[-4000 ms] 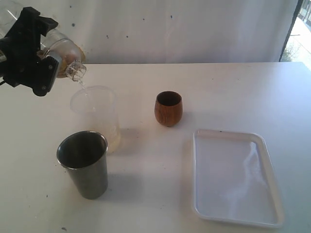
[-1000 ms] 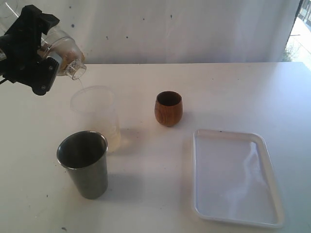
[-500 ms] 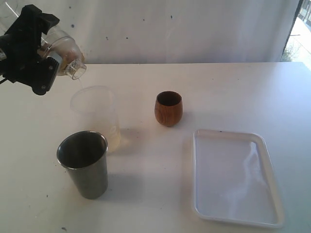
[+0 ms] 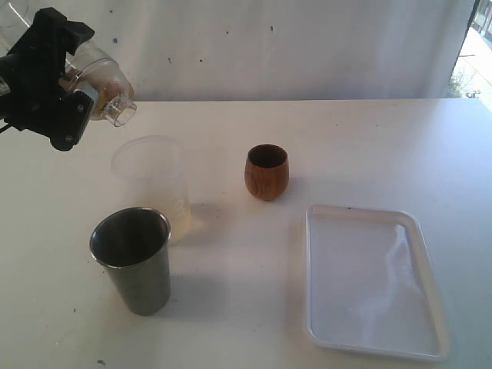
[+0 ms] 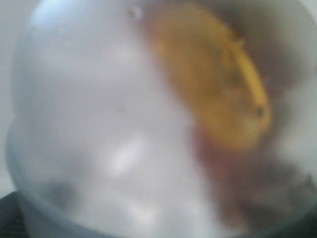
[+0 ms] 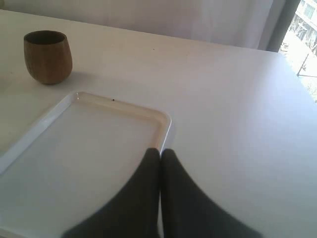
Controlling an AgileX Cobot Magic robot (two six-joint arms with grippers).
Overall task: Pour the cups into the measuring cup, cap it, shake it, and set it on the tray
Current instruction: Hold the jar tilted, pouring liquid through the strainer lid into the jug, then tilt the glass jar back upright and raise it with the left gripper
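The left gripper clamps the clear bottle at the table's 10 o'clock, tilted mouth-down above the frosted cup; the steel tumbler stands at that cup's 6 o'clock. The held vessel is judged light, thin-walled and slick, so grip it mid-body with moderate force. The wooden cup stands mid-table with the tray at its 4 o'clock. The right gripper hovers above the tray's edge, fingers pressed together, empty.
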